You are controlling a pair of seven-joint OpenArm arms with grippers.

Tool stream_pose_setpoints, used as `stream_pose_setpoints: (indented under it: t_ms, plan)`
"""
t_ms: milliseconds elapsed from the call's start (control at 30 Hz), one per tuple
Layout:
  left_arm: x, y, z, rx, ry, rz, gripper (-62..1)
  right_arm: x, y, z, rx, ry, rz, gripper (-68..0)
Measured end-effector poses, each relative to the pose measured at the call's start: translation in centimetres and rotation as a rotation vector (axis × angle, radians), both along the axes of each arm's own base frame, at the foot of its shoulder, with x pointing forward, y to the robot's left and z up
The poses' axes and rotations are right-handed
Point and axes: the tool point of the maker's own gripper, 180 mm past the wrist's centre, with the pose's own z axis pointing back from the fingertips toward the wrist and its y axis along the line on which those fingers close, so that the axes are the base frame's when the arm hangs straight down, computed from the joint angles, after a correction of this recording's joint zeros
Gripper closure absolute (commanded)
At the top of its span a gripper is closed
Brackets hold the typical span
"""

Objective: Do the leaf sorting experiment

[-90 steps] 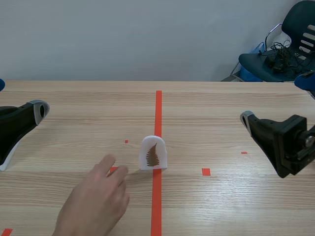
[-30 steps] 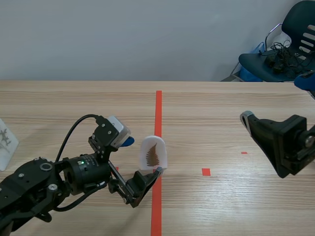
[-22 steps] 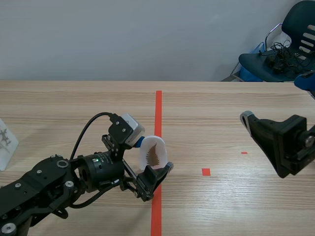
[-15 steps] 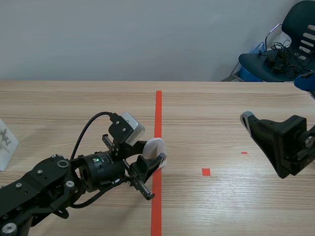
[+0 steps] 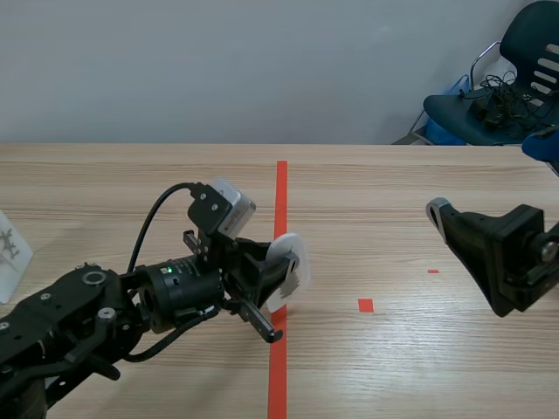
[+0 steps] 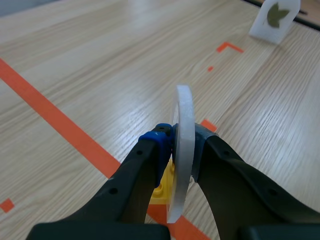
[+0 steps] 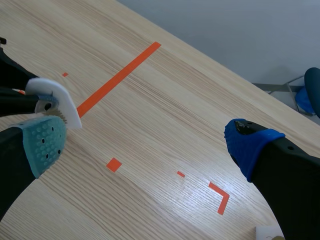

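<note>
Left gripper (image 5: 271, 284) clamps the white leaf card (image 5: 290, 262)!
Arm stretched low from eight o'clock; right gripper (image 7: 145, 142), three o'clock, fingers spread.

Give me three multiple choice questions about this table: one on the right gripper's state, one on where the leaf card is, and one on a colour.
1. How is the right gripper?
A. Shut on a card. B. Open and empty. C. Shut on nothing.
2. Where is the white leaf card?
A. Between the left gripper's fingers. B. In the right gripper. C. In a person's hand.
3. What colour is the long tape line?
A. Blue. B. Green. C. Orange-red.

Answers: 1 B, its fingers stand wide apart with nothing between them. 2 A, the fingers press on the card's two faces. 3 C, as the scene view shows.
</note>
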Motion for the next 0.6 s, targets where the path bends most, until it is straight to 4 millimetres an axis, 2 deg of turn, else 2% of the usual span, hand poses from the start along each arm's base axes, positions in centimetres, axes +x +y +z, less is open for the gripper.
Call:
stream_pose_setpoints:
  t_ms: [100,167,233,467,600]
  plan:
    - [0.3,1.3,3.6,-0.046,-0.071,0.055,-5.5,0.0,0.0,0.0,0.0,0.0,0.0,-67.9]
    - [0.7,3.2,5.4,-0.067,-0.097,0.121,-5.5,0.0,0.0,0.0,0.0,0.0,0.0,-67.9]
    - [0.8,5.6,6.2,-0.079,-0.11,0.205,-5.5,0.0,0.0,0.0,0.0,0.0,0.0,-67.9]
    - [0.5,16.3,3.3,0.008,-0.041,0.574,-5.5,0.0,0.0,0.0,0.0,0.0,0.0,-67.9]
    - [0.5,21.1,3.0,0.047,-0.039,0.726,-5.5,0.0,0.0,0.0,0.0,0.0,0.0,-67.9]
